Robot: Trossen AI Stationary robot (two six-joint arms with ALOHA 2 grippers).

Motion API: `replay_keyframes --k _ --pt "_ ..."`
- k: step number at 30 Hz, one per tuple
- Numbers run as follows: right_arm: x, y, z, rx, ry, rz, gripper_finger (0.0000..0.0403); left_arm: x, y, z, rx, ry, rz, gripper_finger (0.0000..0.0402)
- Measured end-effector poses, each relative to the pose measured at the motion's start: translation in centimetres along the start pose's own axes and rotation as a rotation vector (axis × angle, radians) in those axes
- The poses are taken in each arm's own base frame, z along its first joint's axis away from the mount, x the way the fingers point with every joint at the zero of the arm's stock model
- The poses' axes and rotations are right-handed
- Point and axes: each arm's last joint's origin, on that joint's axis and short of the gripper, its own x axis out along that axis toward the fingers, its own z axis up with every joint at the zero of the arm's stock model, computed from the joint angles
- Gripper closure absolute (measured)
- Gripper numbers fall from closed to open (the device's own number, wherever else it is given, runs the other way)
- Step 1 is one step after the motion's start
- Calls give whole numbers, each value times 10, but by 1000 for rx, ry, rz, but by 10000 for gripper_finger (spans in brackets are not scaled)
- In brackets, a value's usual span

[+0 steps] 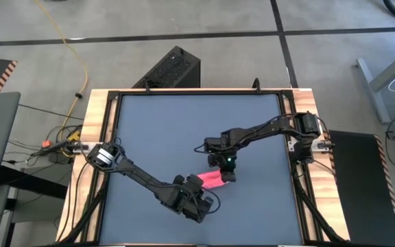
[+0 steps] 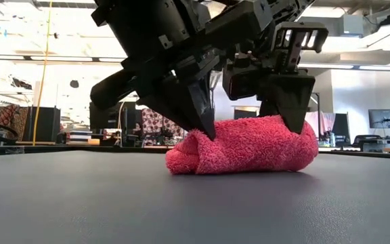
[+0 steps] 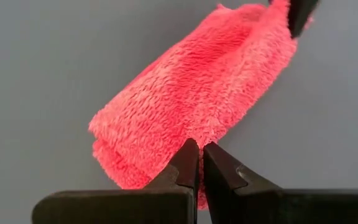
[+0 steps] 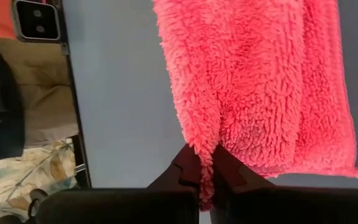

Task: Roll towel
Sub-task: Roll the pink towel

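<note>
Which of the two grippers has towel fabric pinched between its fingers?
Both grippers: a fold of the pink towel runs between the right gripper's fingers. The left gripper is shut with a bit of the towel pinched between its fingers.

Both grippers crowd the rolled towel [image 1: 212,180]: left gripper [image 1: 199,194] at one end, right gripper [image 1: 223,173] at the other. Bare mat [image 1: 156,130] lies open beyond them.

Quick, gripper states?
Left gripper: shut on a bit of the towel.
Right gripper: shut on a towel fold.
</note>
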Motion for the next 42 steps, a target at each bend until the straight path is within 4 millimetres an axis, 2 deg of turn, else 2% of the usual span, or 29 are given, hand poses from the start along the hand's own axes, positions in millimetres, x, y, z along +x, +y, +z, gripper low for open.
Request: replay_keyframes --k 13,20,35,42 --pt "0 1 -1 10 7 5 375 0 0 1 -139 -14 5 401" --pt "0 1 -1 10 10 4 377 -9 0 18 -116 -57 -12 401" --pt "2 2 0 -6 2 -26 378 13 15 39 -62 69 66 401" --pt "6 7 -1 -19 14 -25 377 25 23 53 -70 32 116 401"
